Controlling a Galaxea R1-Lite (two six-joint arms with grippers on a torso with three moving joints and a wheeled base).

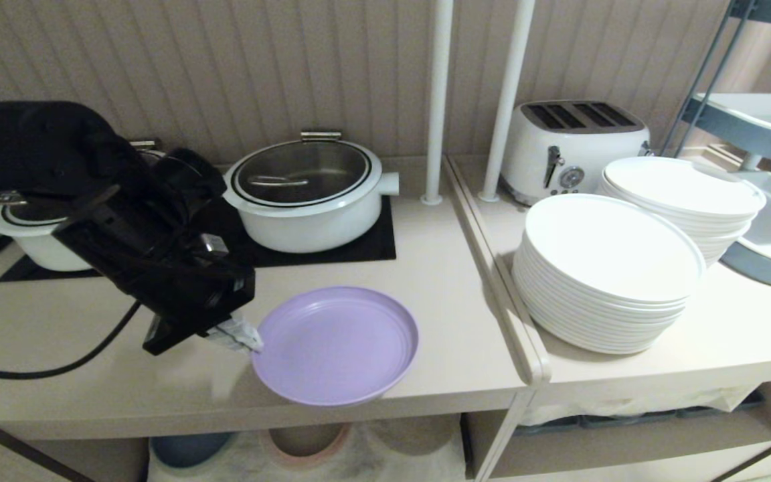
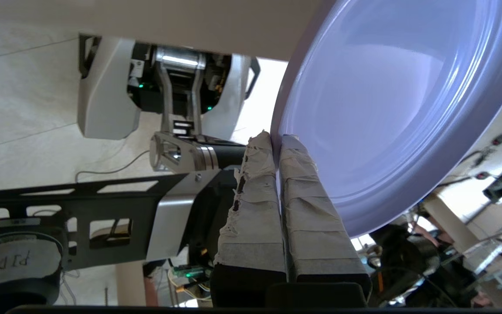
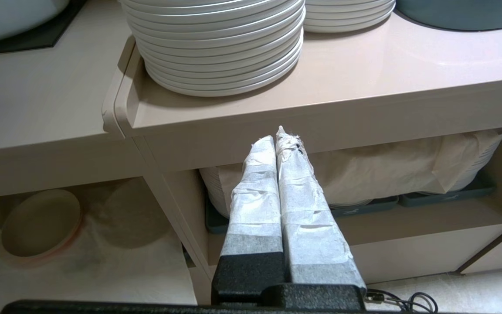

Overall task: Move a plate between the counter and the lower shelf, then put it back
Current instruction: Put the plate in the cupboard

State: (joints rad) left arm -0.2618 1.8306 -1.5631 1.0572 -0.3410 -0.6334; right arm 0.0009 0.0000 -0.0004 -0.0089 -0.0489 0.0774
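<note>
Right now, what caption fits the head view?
Left hand pinches lilac plate by its rim at the counter's front edge.

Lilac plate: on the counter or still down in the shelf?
Neither: in the air over the counter's front edge; the left pincer is shut on the lilac plate rim.

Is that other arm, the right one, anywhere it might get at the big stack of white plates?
Probably yes. The right gripper hangs shut in front of the counter edge, just below the stack of white plates, with nothing between them; it would need to rise and open its jaws.
</note>
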